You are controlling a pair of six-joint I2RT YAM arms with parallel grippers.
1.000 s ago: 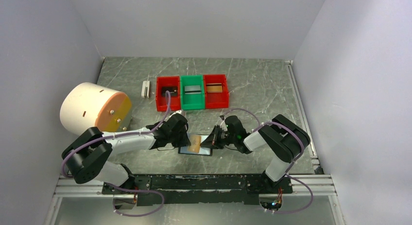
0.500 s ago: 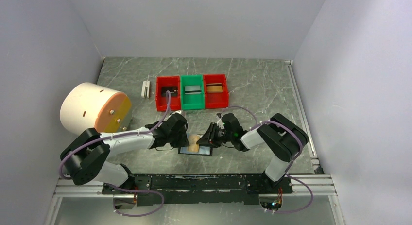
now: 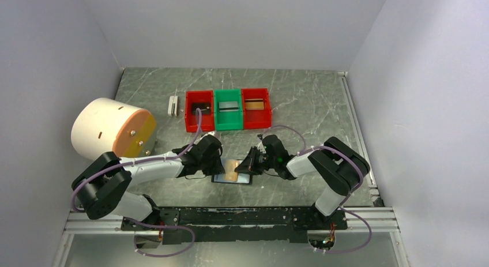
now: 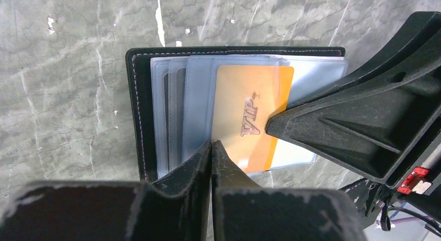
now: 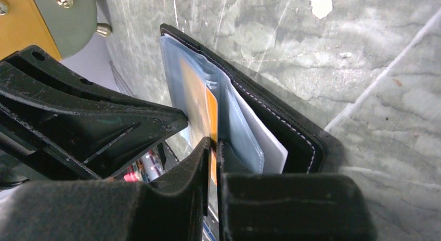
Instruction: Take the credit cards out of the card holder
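1. Grey marbled bench (image 3: pixel 311 100), pale walls on three sides. The open card holder (image 4: pixel 138 111) lies flat close to the near edge, about midway along it, between the two arms.
2. Left gripper (image 4: pixel 211 144): fingers clenched together, nothing visible between them. The tips press on the holder's clear pockets, pinning it by the look.
3. Right gripper (image 5: pixel 214 144): clamped on the edge of an orange card (image 4: pixel 244 105) marked "VIP", which sits partly out of its sleeve.
4. Toward the far edge, a red bin (image 3: pixel 199 110), green bin (image 3: pixel 228 108) and second red bin (image 3: pixel 256 107) stand in a row. Each holds what looks like a card: dark, grey, tan.
5. Judgement: well along. The orange card is not yet free. Whether other sleeves hold more, cannot tell.
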